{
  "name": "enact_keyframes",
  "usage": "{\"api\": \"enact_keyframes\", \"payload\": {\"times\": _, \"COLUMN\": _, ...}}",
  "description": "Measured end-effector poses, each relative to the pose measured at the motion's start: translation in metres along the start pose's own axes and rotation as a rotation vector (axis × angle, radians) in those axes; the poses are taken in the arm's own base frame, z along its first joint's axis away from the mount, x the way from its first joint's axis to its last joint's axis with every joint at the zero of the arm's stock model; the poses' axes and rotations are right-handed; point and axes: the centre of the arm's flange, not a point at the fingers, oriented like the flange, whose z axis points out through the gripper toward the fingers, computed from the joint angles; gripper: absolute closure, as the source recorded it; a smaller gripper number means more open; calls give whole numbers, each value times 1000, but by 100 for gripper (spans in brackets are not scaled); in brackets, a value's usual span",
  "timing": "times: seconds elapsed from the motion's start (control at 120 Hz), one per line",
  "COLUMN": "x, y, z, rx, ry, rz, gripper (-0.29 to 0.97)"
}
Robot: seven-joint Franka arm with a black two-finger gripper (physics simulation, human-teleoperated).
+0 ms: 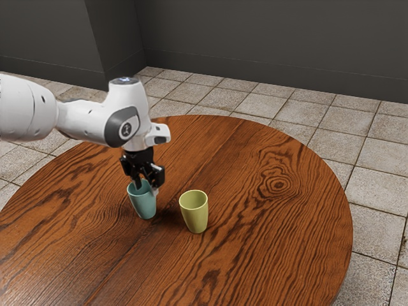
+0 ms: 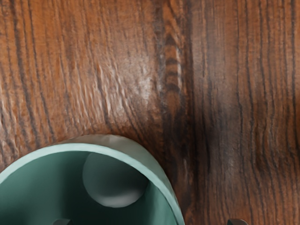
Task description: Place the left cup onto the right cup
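**Figure: Gripper at the rim of the left cup**

In the exterior view, left of centre, the gripper (image 1: 144, 183) stood directly over the teal cup (image 1: 143, 203). Its fingers were spread and unclenched, straddling the cup's wall and gripping nothing. The cup sat mouth-up on the table (image 1: 274, 210), its axis near vertical. The yellow-green cup (image 1: 194, 211) stood just beside it, toward that view's right.
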Motion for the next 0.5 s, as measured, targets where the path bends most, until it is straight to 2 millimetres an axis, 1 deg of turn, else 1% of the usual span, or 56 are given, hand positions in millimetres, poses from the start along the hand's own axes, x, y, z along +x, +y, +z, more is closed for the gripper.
{"api": "enact_keyframes", "payload": {"times": 0.375, "x": 6, "y": 1, "z": 19, "rx": -3, "ry": 10, "rz": -9, "gripper": 31}}
{"api": "enact_keyframes", "payload": {"times": 0.442, "x": 6, "y": 1, "z": 20, "rx": -2, "ry": 14, "rz": -9, "gripper": 33}}
{"api": "enact_keyframes", "payload": {"times": 0.5, "x": 7, "y": 1, "z": 21, "rx": -2, "ry": 16, "rz": -9, "gripper": 37}}
